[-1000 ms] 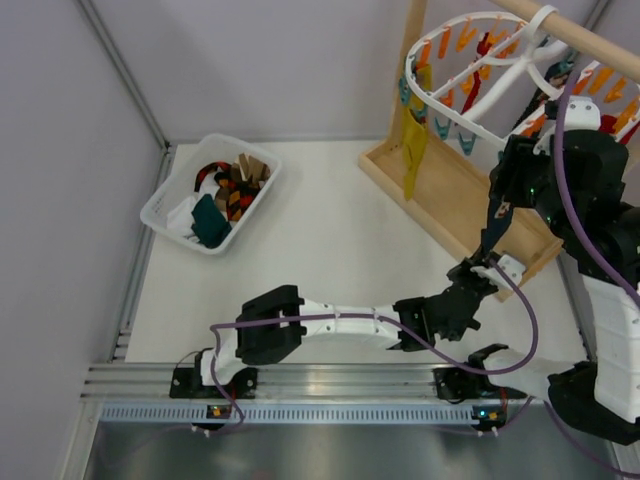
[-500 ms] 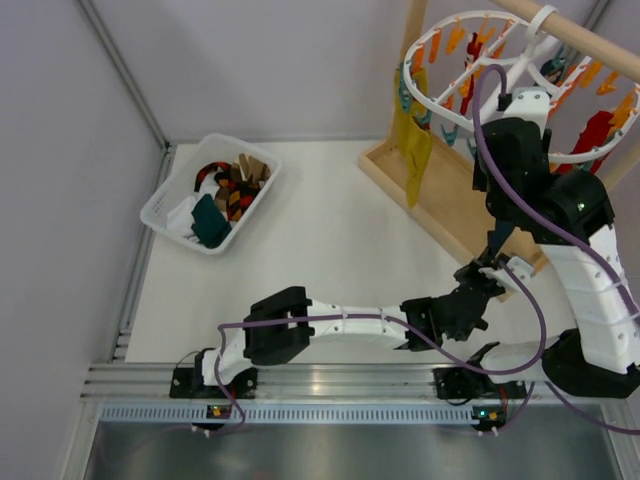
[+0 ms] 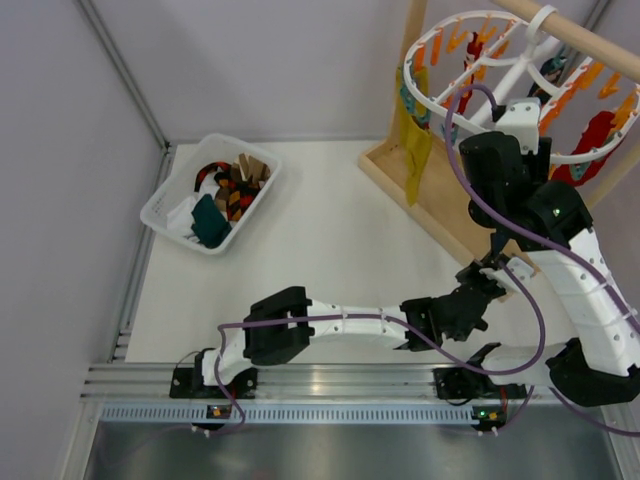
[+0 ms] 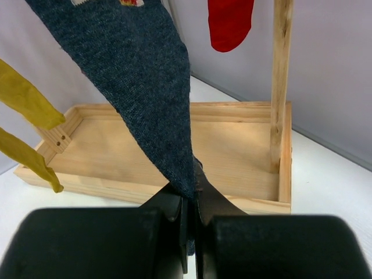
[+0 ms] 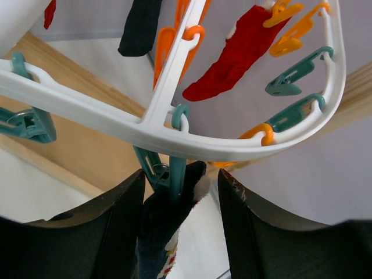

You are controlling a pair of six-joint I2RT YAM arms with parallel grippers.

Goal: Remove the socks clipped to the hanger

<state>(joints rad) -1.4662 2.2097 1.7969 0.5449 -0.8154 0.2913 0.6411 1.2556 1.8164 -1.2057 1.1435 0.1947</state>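
White tabletop (image 3: 330, 230) is shown, the hanger (image 3: 505, 68) at upper right; the navy sock (image 4: 145, 87) is clenched at its toe by the left gripper (image 4: 189, 209), its teal clip (image 5: 174, 174) straddled by the parted right gripper (image 5: 181, 177), so the hanger could be dragged if pulled early.

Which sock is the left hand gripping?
The dark navy sock: its tip is pinched in the left hand; the yellow sock and red sock hang free.

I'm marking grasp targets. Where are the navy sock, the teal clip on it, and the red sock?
navy sock (image 4: 139, 87): left wrist view, middle of the fabric.
teal clip (image 5: 176, 177): right wrist view, its body below the rail.
red sock (image 5: 235, 52): right wrist view, middle of the fabric.
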